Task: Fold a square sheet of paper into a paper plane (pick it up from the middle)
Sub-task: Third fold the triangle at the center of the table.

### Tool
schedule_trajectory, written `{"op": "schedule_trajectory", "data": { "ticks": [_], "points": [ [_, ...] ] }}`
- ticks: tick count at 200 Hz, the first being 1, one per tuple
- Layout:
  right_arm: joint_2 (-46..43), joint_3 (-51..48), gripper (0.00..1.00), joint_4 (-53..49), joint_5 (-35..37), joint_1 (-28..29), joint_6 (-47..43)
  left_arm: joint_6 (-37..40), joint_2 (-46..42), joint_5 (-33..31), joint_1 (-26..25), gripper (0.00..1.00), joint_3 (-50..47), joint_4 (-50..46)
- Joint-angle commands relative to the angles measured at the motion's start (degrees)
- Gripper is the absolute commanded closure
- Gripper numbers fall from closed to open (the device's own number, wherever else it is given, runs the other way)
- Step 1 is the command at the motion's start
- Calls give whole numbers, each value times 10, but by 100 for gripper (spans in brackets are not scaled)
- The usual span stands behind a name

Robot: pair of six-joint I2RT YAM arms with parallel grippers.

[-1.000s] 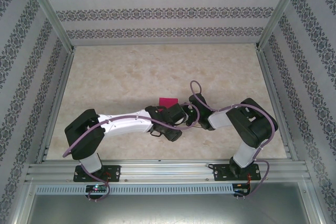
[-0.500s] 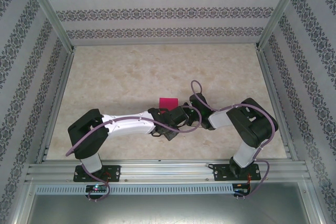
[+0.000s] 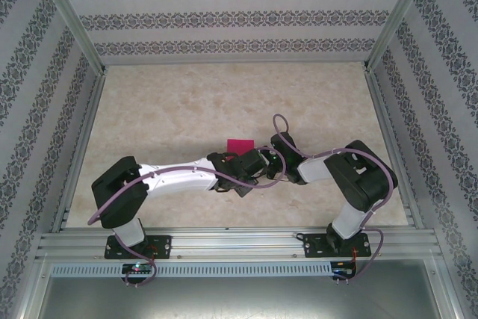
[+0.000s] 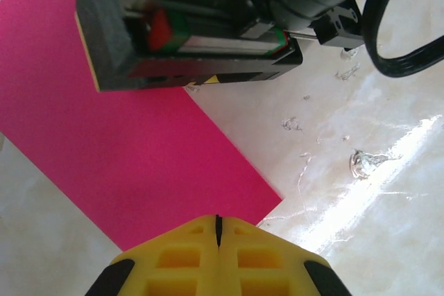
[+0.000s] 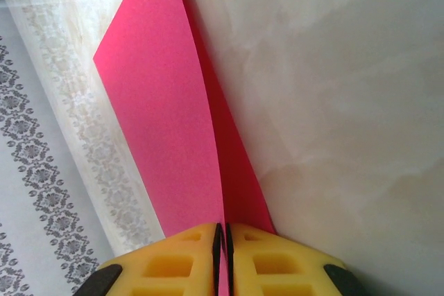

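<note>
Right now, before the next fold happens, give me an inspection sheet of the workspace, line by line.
Surface: beige marbled table, small scuffs beside the paper.
Job's things: magenta-pink sheet of paper, folded, two layers visible in the right wrist view, one lifted; no finished plane.
Clutter: nothing seen.
Grippers: right gripper part open, the sheet between its fingers; left gripper shut, tips at the sheet's edge, grip on it unclear.
Cables: purple cables looped along both arms; black cable beside the right wrist.
Surroundings: patterned walls, aluminium frame.
</note>
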Motion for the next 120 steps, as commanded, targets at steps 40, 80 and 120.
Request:
{"op": "schedule_trajectory", "data": {
  "ticks": [40,80,120],
  "points": [
    [-17,7,89,-16,-10,-5,-17,-1,-39,75,12,68,-36,39],
    [-16,11,90,-15,-13,-6,-10,10,-12,39,-13,51,-35,49],
    [-14,8,90,-13,-16,-8,-8,7,12,-31,-24,47,-42,85]
  ]
}}
